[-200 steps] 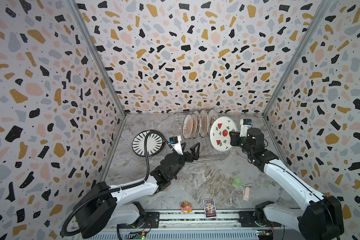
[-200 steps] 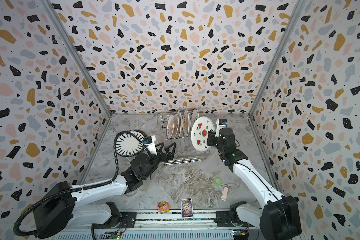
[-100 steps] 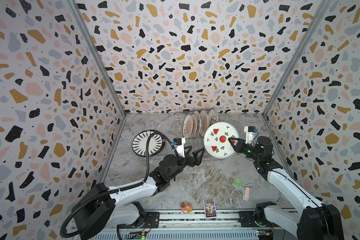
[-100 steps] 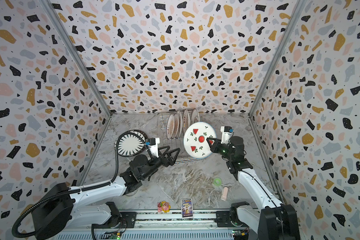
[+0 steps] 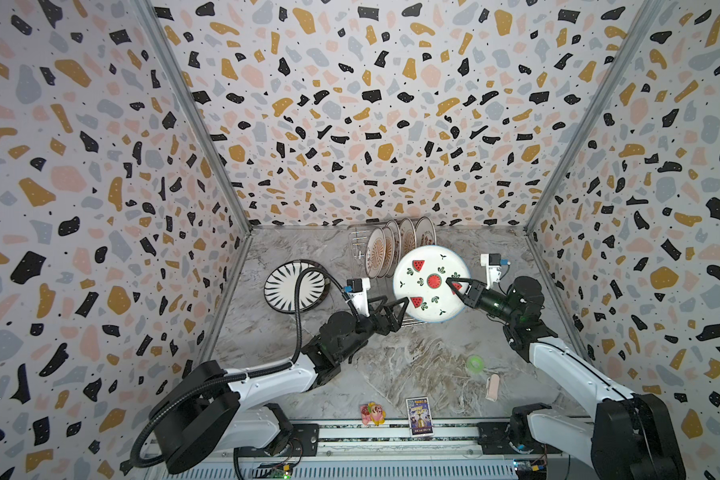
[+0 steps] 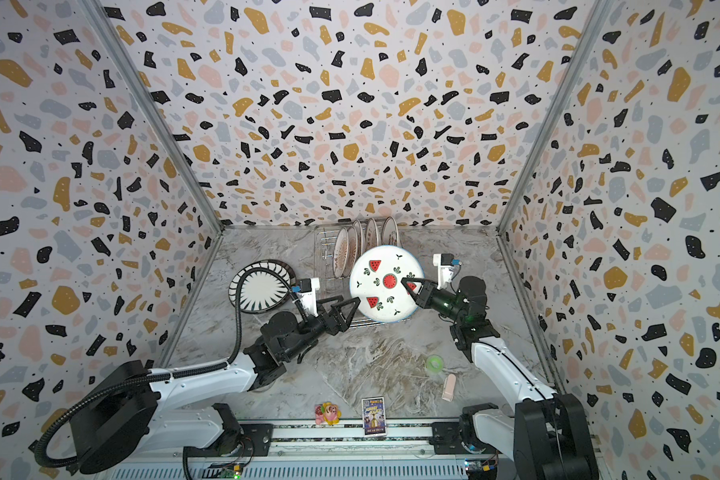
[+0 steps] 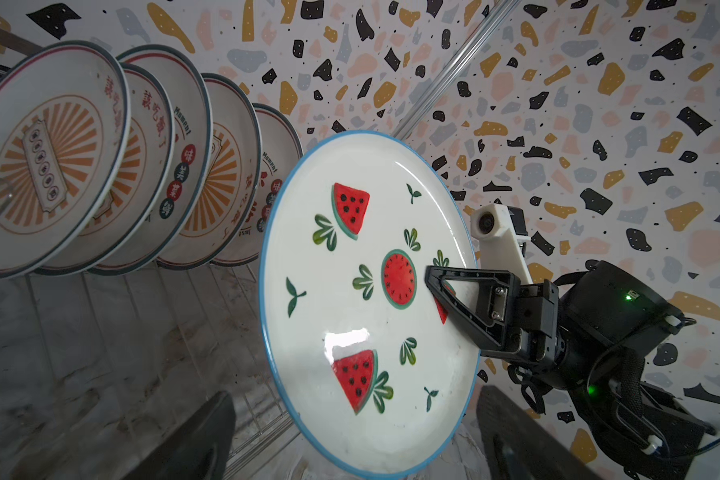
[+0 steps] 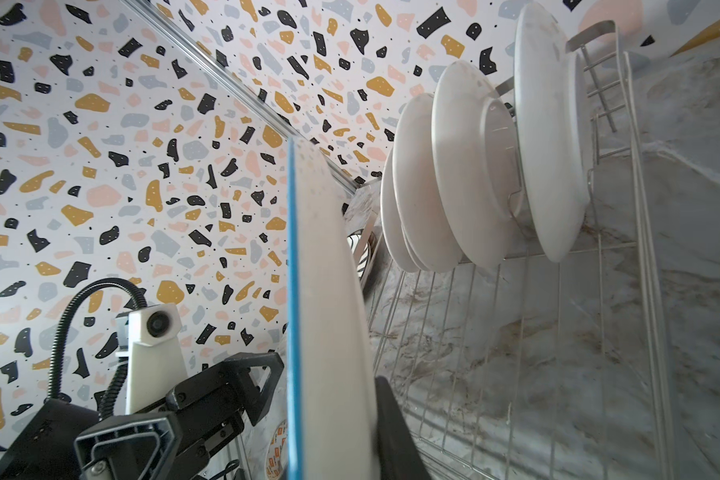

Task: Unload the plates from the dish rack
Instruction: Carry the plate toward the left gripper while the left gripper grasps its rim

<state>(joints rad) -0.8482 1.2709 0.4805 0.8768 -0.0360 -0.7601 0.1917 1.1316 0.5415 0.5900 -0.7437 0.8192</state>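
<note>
Clamped at its rim in the jaws of the right arm (image 5: 558, 361), a watermelon plate (image 5: 425, 286) hangs tilted over the near end of the dish rack (image 5: 357, 249). The left arm (image 5: 275, 378) reaches in, jaws apart. A mistimed handover could drop it onto the wires.

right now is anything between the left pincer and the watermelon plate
Nothing visible. The left pincer stands open close beside the watermelon plate, which the right pincer holds by its rim over the dish rack; the gap between them looks clear.
</note>
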